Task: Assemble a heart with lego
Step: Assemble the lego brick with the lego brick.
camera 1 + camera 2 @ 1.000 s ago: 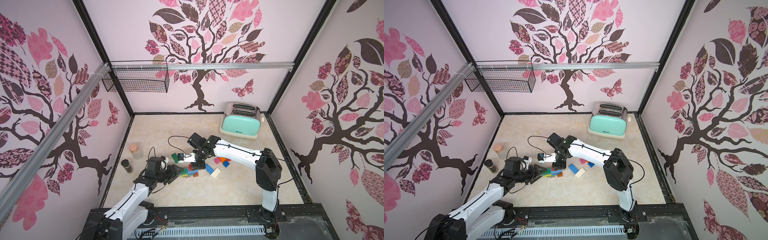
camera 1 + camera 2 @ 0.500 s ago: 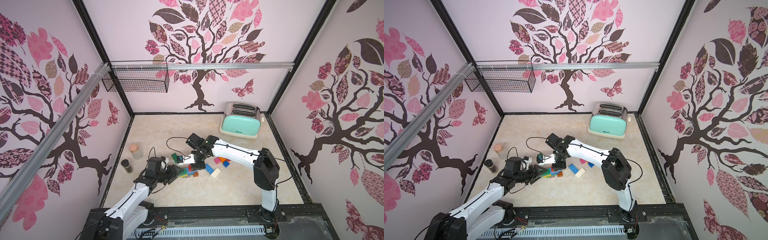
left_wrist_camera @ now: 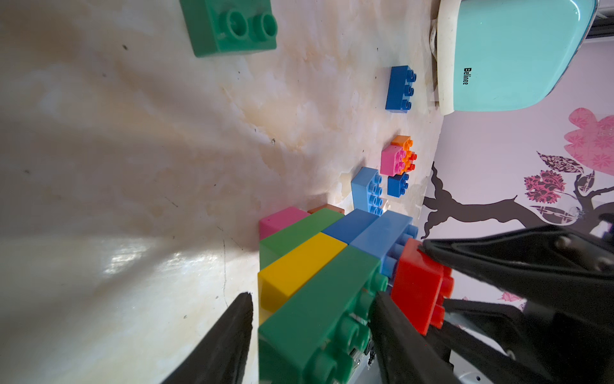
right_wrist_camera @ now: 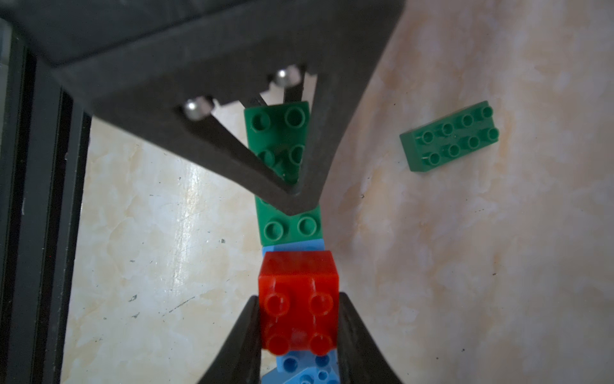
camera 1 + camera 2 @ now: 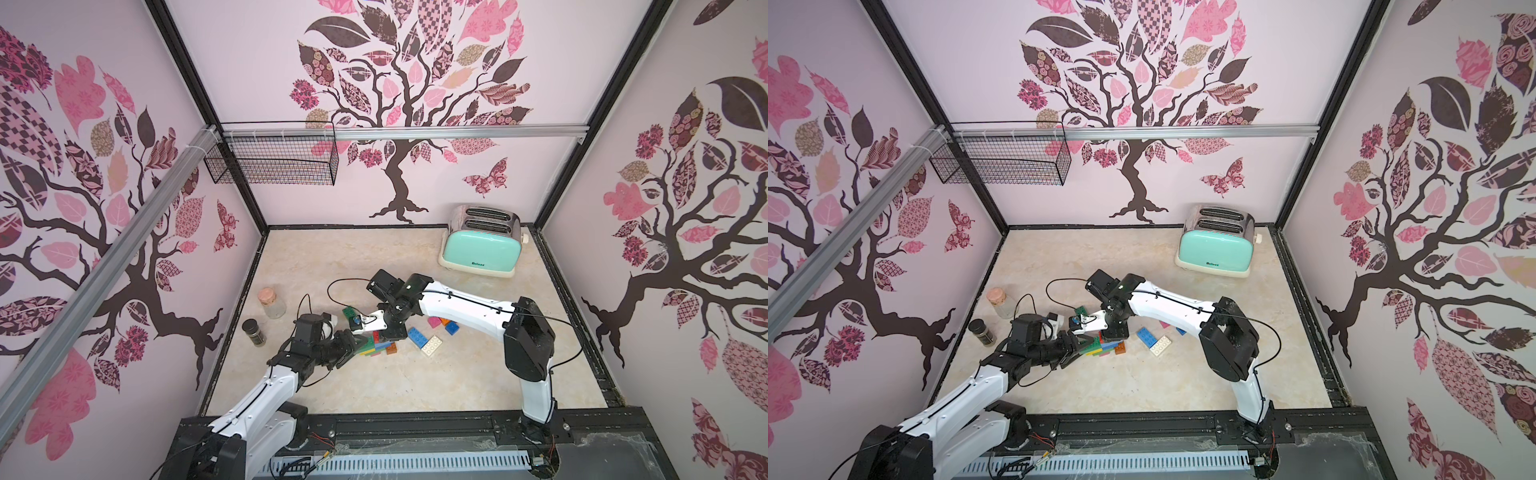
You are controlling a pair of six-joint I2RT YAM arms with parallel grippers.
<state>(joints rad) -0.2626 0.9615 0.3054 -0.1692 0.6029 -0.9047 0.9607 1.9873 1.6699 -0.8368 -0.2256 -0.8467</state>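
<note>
Judging from the layout, the heart is perhaps half built: a stack of joined lego (image 5: 376, 348) is seen at the lower centre of both top views, on the counter (image 5: 374, 257). A red brick (image 4: 299, 299) is clamped by the right fingers (image 4: 244, 339) against a light blue brick (image 3: 382, 236) of the stack. The stack's green brick (image 3: 315, 316) is bracketed by the left fingers (image 3: 229, 342); whether it is gripped cannot be told. A loose green oblong (image 4: 452, 136), a blue brick (image 5: 417, 336) and a white brick (image 5: 432, 345) are left unplaced.
</note>
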